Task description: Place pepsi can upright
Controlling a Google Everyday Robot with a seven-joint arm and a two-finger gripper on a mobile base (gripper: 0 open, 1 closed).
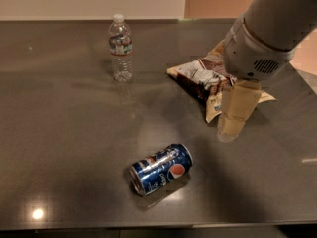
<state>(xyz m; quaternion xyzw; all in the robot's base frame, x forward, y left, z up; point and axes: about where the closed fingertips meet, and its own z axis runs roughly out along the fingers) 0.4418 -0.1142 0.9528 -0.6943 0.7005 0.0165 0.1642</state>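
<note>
The pepsi can point(161, 169), blue with a round red-white-blue logo, lies on its side on the dark grey table point(64, 133), near the front edge, its silver end facing front left. My gripper point(231, 128) hangs from the white arm at the right, above the table and apart from the can, to its upper right. It holds nothing that I can see.
A clear plastic water bottle point(121, 48) stands upright at the back left. A brown and white snack bag point(203, 78) lies at the back right, partly behind my gripper. The table's front edge runs just below the can.
</note>
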